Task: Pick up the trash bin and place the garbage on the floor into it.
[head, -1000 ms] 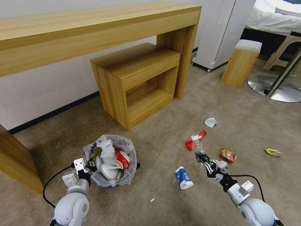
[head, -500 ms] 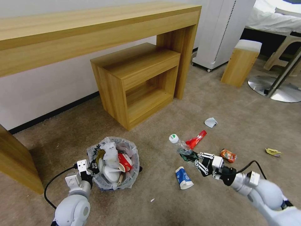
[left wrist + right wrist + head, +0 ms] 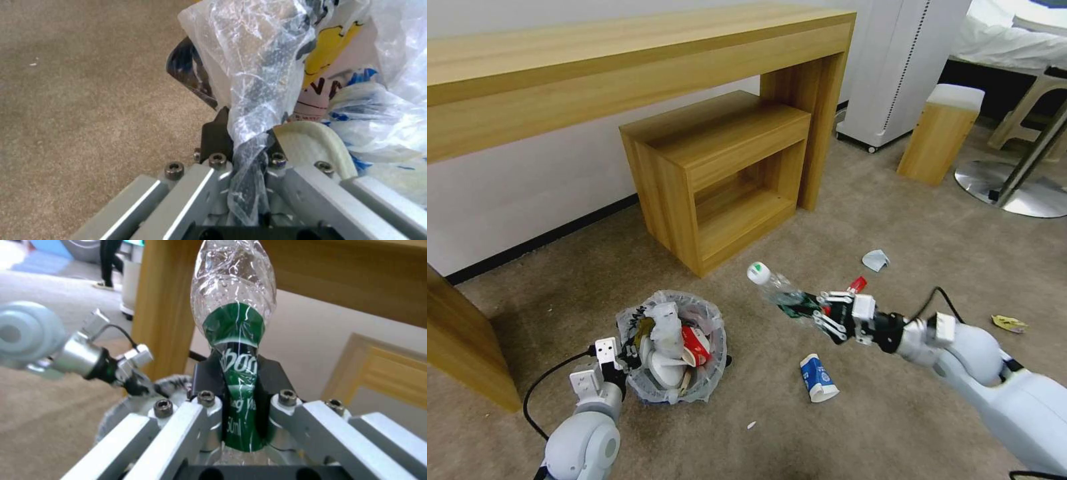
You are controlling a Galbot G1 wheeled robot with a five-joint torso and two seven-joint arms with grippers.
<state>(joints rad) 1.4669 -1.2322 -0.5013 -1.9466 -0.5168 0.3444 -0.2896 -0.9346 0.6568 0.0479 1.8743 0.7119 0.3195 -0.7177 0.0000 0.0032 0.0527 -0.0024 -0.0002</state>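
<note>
The trash bin (image 3: pixel 674 347), lined with a crinkly clear bag, stands on the beige floor (image 3: pixel 840 447) with a white slipper and a red-white carton inside. My left gripper (image 3: pixel 622 360) is shut on its bag rim; the left wrist view shows the plastic (image 3: pixel 249 100) pinched between the fingers. My right gripper (image 3: pixel 814 312) is shut on a clear bottle with a green label (image 3: pixel 774 288), held above the carpet to the right of the bin, cap toward it. The bottle (image 3: pixel 233 323) sticks out past the fingers. On the floor lie a blue-white cup (image 3: pixel 817 379), red wrapper (image 3: pixel 858 285), white tissue (image 3: pixel 876 260) and yellow wrapper (image 3: pixel 1008 323).
A long wooden desk (image 3: pixel 627 60) runs along the wall with an open wooden cabinet (image 3: pixel 720 173) under it. A small wooden block (image 3: pixel 940 133), a white appliance (image 3: pixel 900 67) and a round chair base (image 3: pixel 1014 190) stand at the back right. A tiny white scrap (image 3: pixel 751 425) lies near the front.
My right gripper has lifted the bottle off the carpet and carried it left toward the bin. The bin and my left gripper have shifted slightly right.
</note>
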